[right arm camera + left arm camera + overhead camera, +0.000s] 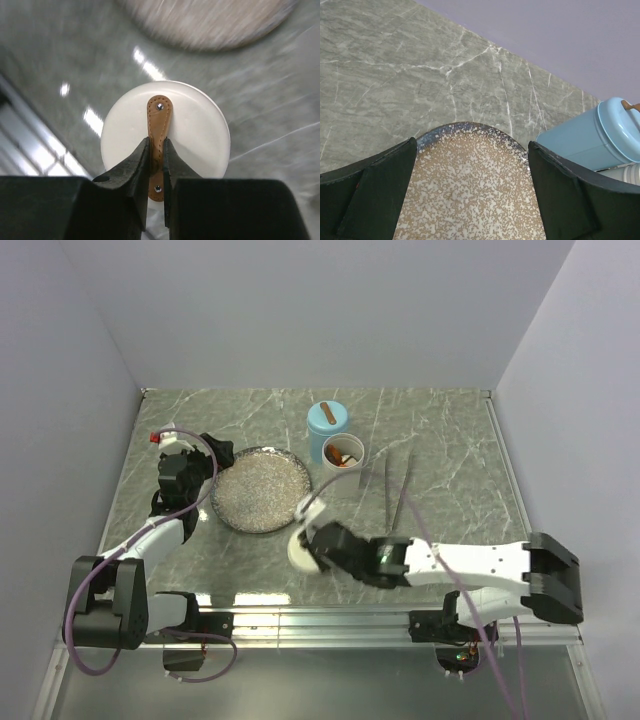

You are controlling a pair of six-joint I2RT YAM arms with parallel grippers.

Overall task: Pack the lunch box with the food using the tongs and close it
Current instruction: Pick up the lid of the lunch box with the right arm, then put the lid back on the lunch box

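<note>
Right pincer (155,149) clamped on the brown strap (159,117) of the white lid (200,135). Tongs (389,495) lie on the desk beyond it, slightly right, long axis pointing away from the bases. The right arm is nearer. Left pincer (472,172) gapes wide over the plate (470,200).

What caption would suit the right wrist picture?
Right claw pinching the brown strap of a white round lid over the marble table.

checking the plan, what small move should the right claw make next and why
Probably lift the white lid toward the open white cup: the right claw is pinched on its brown strap, the plate is bare, and food sits in that cup.
</note>
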